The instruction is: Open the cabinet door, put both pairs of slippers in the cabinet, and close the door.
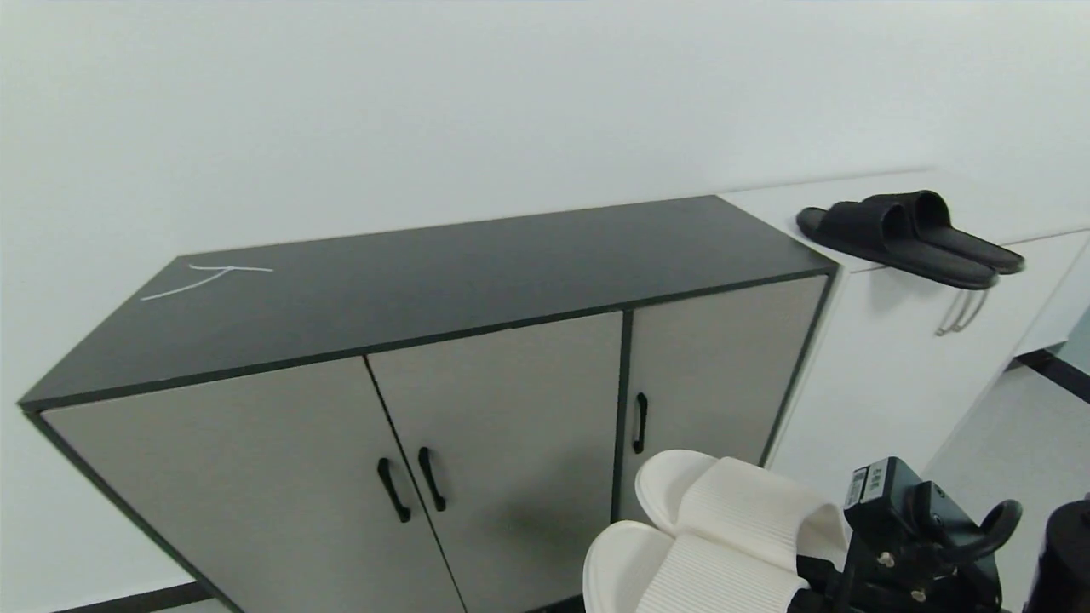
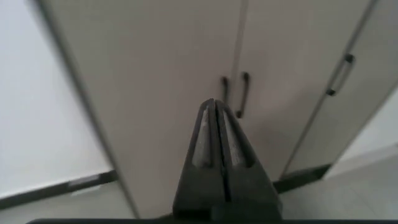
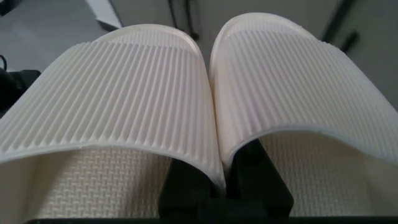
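white wall (image 1: 426,102), white side unit (image 1: 877,383), grey floor (image 1: 1035,417)

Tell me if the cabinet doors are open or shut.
Shut: all three cabinet doors lie flush across the front, black handles facing outward, with no interior showing.

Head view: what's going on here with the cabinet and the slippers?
The right gripper holds the pair of white slippers in front of the cabinet, whose doors are all shut. The left gripper is shut and empty, pointed at the handles of the two left doors. The black slippers lie on the white counter beside the cabinet. Nothing has gone inside yet.
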Tool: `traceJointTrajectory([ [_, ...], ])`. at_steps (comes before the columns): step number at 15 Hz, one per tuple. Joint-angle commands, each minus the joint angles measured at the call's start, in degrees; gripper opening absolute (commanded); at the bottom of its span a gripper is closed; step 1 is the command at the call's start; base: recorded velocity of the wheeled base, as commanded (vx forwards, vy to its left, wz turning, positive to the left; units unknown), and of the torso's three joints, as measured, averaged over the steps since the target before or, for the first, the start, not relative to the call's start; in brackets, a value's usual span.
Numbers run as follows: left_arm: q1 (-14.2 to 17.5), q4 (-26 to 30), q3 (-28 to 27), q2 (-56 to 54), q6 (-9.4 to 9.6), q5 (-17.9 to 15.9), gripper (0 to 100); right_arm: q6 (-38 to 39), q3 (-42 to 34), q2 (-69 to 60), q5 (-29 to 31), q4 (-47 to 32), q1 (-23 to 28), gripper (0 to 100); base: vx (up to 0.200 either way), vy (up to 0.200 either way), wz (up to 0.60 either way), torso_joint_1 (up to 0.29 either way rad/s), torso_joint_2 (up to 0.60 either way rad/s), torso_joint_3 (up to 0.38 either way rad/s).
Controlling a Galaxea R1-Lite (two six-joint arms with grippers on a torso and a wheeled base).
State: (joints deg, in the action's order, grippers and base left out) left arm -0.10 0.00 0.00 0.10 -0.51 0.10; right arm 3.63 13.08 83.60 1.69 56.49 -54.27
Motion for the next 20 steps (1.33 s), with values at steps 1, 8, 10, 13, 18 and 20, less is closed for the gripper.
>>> traceJointTrajectory([
  [1, 0.01, 0.00, 0.00, -0.01, -0.10, -0.01, 100, -0.03, -0.42, -0.02, -0.02, 0.02, -0.04, 0, 0.000, 0.000, -0.60, -0.232, 0.52, 0.290],
  [8, 0.01, 0.00, 0.00, -0.01, 0.07, -0.01, 100, -0.56, -0.42, 0.16, 0.06, 0.02, -0.04, 0, 0.000, 0.000, -0.43, -0.209, 0.49, 0.283],
  [10, 0.01, -0.09, 0.00, -0.01, 0.07, -0.01, 100, -0.73, -0.51, 0.16, 0.06, 0.02, -0.04, 0, 0.000, 0.000, 0.00, -0.144, 0.36, 0.215],
  [13, 0.01, -0.09, 0.00, -0.01, 0.07, -0.01, 100, -0.64, -0.51, 0.16, 0.85, -0.07, -2.33, 0, 0.000, 0.000, 0.00, -0.028, 0.10, 0.054],
  [18, 0.01, -0.09, 0.00, -0.01, 0.07, -0.01, 100, -0.12, -0.60, 2.97, 8.15, 0.02, -6.46, 0, 0.000, 0.000, 0.24, 0.001, 0.00, 0.002],
  [20, 0.01, 0.00, 0.00, -0.01, 0.07, -0.01, 100, -0.12, -0.60, 2.79, 8.24, 0.02, -6.55, 0, 0.000, 0.000, 0.60, -0.002, 0.00, 0.000],
])
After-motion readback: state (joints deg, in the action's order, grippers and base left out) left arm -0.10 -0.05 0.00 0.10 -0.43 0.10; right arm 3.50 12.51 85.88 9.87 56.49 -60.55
